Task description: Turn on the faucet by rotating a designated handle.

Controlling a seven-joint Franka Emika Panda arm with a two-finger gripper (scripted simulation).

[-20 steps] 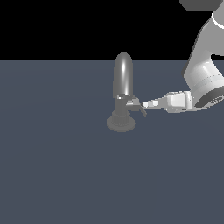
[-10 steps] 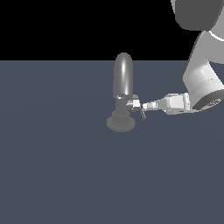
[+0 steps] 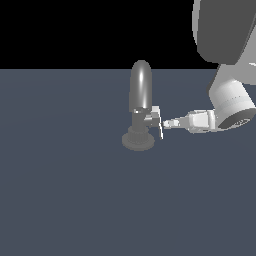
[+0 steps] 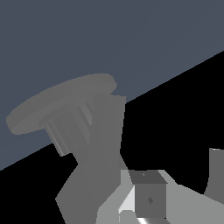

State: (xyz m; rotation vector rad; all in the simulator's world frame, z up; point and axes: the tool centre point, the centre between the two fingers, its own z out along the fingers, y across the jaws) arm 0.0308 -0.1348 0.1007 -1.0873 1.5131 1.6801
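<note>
The faucet (image 3: 141, 87) stands mid-scene: a tall rounded grey spout on a short neck and a round disc base (image 3: 137, 142). The small white-silver handle (image 3: 156, 119) juts from the neck toward the exterior view's right. My gripper (image 3: 167, 123) reaches in level from that side, its tip against the handle, fingers together with nothing between them. In the wrist view the disc base (image 4: 61, 105) and neck (image 4: 103, 144) loom close, and the boxy handle (image 4: 148, 197) sits right at the camera.
A flat dark blue-grey floor (image 3: 75, 200) spreads all around the faucet. My arm's bulky upper links (image 3: 225, 35) fill the exterior view's top right corner, above the wrist (image 3: 232, 105).
The gripper tip has sunk slightly while staying at the handle. The arm's upper links have swung further into the top right of the exterior view. The faucet body has not moved.
</note>
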